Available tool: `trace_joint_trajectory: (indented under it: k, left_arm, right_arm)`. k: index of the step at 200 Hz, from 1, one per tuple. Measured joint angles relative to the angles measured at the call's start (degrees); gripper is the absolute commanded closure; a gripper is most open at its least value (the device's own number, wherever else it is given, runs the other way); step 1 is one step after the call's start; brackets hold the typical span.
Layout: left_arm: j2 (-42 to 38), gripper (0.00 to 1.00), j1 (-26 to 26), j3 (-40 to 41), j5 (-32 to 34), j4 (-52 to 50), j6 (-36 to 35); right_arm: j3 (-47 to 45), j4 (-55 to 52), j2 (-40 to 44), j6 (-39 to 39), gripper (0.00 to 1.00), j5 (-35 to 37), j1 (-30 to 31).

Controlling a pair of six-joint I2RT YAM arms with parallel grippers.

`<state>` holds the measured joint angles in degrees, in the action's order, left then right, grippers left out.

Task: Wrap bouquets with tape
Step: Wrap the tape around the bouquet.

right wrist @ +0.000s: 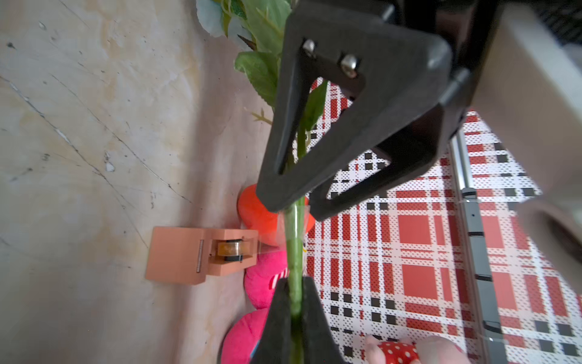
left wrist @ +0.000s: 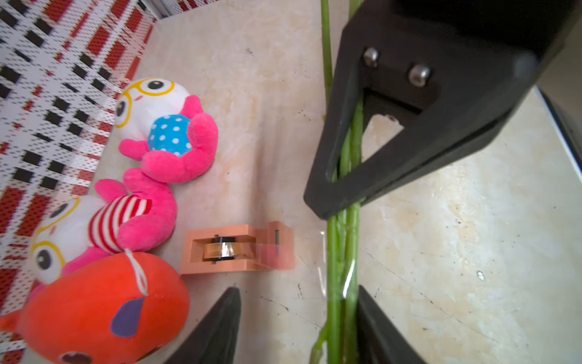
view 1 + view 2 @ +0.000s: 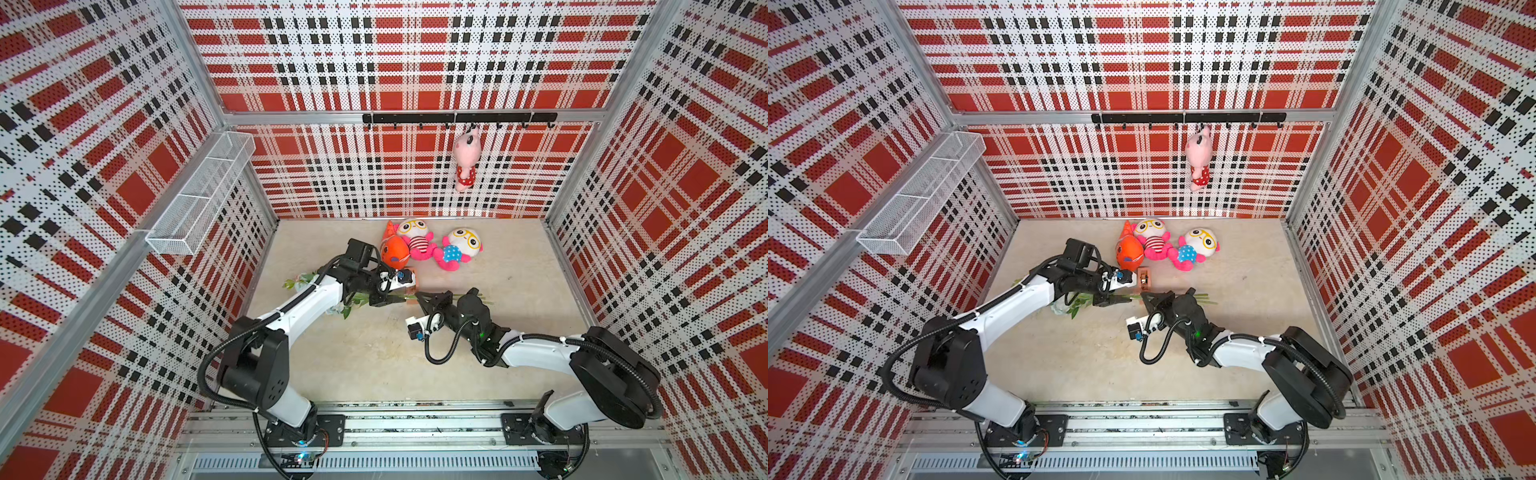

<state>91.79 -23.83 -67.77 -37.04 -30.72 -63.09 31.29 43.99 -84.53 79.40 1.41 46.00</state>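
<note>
The wire basket (image 3: 199, 195) on the wall shows nothing inside it. The right gripper (image 1: 296, 302) is clamped tight on the bouquet's stems (image 1: 294, 245) — the left gripper (image 2: 299, 302) stands partly parted, stems against one finger. The tape dispenser (image 2: 233, 249) holds its roll.

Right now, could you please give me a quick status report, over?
Right pincer shut on bouquet stems. Left pincer open, stems between its jaws. Tape dispenser beside stems, plush toys just beyond it.

Red, white and black plaid perforated wall panels (image 3: 415, 54) enclose a mottled beige floor (image 3: 374, 357); white wire-mesh shelf (image 3: 203, 191) upper left; black hook rail (image 3: 459, 118) upper centre.
</note>
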Motion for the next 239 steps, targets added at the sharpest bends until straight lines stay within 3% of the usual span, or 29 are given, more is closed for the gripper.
trace_joint_trajectory:
  k: [28,45,67,84,108,154,187,209,239]
  left_arm:
    - [3.43,0.61,0.13,-3.04,0.13,-4.72,-1.46]
    - [4.31,0.71,0.17,-3.10,0.57,-6.51,-1.64]
    - [4.83,0.89,0.00,-2.91,0.92,-8.48,-1.84]
    - [4.55,1.00,-0.76,-1.90,1.40,-8.24,-1.33]
    - [3.10,1.00,-2.29,2.38,3.82,-4.70,1.57]
    - [-4.44,1.00,-5.33,14.40,9.46,4.83,7.82]
    - [-9.11,1.00,-7.80,18.91,14.10,10.54,11.10]
    - [-9.79,1.00,-9.60,20.13,15.50,12.07,12.24]
    - [-8.15,1.00,-10.91,20.13,16.61,12.24,12.87]
  right_arm:
    - [-2.16,5.66,-0.61,2.54,1.00,2.56,0.68]
    - [-3.37,8.31,-1.27,3.72,1.00,4.50,1.81]
    - [-4.68,10.40,-2.16,3.89,0.93,6.80,3.08]
    - [-4.87,10.05,-2.14,2.56,0.77,8.41,3.54]
    - [-4.74,6.27,-0.59,-2.58,0.45,9.29,4.96]
    - [-2.95,-13.55,12.74,-24.00,0.00,6.67,6.25]
    - [-3.15,-25.83,28.22,-42.47,0.00,2.34,5.38]
    - [-3.15,-30.40,37.40,-56.50,0.00,-0.85,1.29]
    - [3.76,-39.47,38.25,-76.74,0.00,-1.01,-7.50]
